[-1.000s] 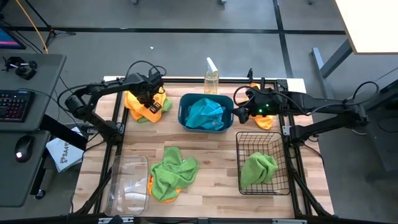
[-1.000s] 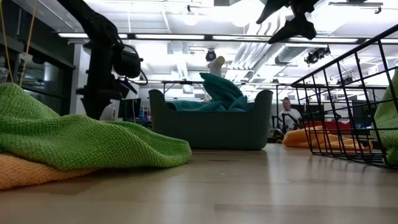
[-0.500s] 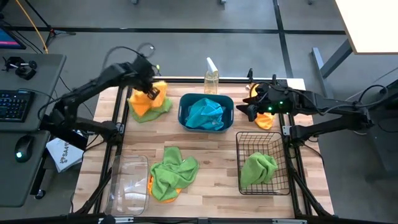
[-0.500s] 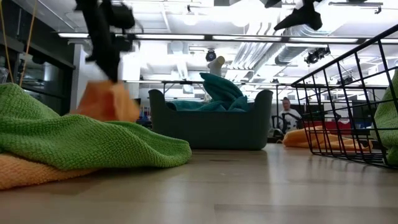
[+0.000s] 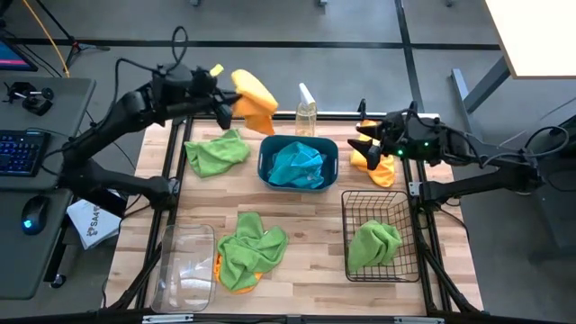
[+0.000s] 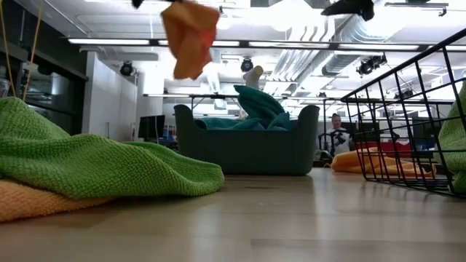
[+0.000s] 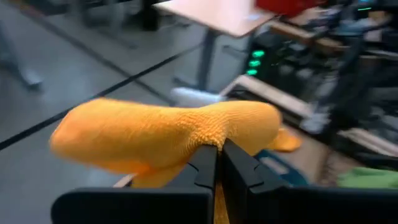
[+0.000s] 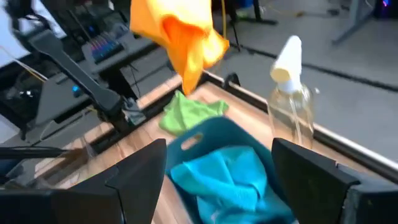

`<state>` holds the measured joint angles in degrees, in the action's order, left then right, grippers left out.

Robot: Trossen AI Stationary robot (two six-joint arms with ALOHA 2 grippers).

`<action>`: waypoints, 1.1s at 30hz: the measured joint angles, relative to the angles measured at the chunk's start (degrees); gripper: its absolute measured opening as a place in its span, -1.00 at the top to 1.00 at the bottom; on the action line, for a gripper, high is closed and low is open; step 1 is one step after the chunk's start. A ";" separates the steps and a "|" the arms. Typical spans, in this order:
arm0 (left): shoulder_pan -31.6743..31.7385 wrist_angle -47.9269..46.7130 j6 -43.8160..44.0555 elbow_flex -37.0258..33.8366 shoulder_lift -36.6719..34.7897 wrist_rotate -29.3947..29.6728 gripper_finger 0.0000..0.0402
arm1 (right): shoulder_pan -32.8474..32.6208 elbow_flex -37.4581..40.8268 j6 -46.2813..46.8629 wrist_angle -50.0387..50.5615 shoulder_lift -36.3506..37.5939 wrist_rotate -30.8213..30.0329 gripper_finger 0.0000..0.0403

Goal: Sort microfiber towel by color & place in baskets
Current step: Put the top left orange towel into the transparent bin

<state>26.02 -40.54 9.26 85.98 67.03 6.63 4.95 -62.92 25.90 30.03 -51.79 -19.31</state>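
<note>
My left gripper [image 5: 223, 101] is raised above the table's far edge and shut on an orange towel [image 5: 253, 97], which hangs high in the low view [image 6: 189, 36]. A lime green towel [image 5: 216, 153] lies flat on the far left of the table. The teal tub [image 5: 270, 171] holds turquoise towels [image 5: 299, 165]. My right gripper [image 5: 367, 144] is open in the air above another orange towel [image 5: 376, 166] on the far right. The black wire basket [image 5: 349, 209] holds a green towel [image 5: 373, 243]. The clear bin [image 5: 189, 265] sits near left, beside a green towel [image 5: 252, 243] lying on an orange one. My left gripper pinches the orange towel between its two shut fingers [image 7: 205, 163] at a bunched fold [image 7: 214, 138]. The fingers come roughly level from the table's left. The towel is lifted clear of the table and droops past the fingertips [image 6: 191, 54].
A clear spray bottle [image 5: 306, 112] stands at the far edge behind the tub, just right of the raised towel. Bare wood shows in the middle, between the tub and the near towels. A desk with a keyboard [image 5: 22, 151] stands off the table's left.
My left gripper has risen from the far-left pile and swung toward the table's far edge, lifting the orange towel clear. The green towel that lay with it has stayed on the table, spread out. My right gripper has drifted a little toward the right edge.
</note>
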 joint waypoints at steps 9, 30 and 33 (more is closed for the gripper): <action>-15.79 10.28 -2.30 0.00 6.74 -5.72 1.00 | -0.22 0.00 2.79 -4.14 -0.03 0.57 -0.43; -51.69 9.61 1.95 -0.09 10.93 -17.47 1.00 | -0.22 0.00 17.66 -1.54 -4.66 0.33 -0.43; -56.88 7.66 6.57 -0.09 10.66 -10.33 1.00 | -0.22 0.00 16.60 -1.54 -5.44 0.58 -0.43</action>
<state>-30.87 -32.88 15.83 85.89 77.69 -3.70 4.73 -62.92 42.50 28.49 -57.23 -18.74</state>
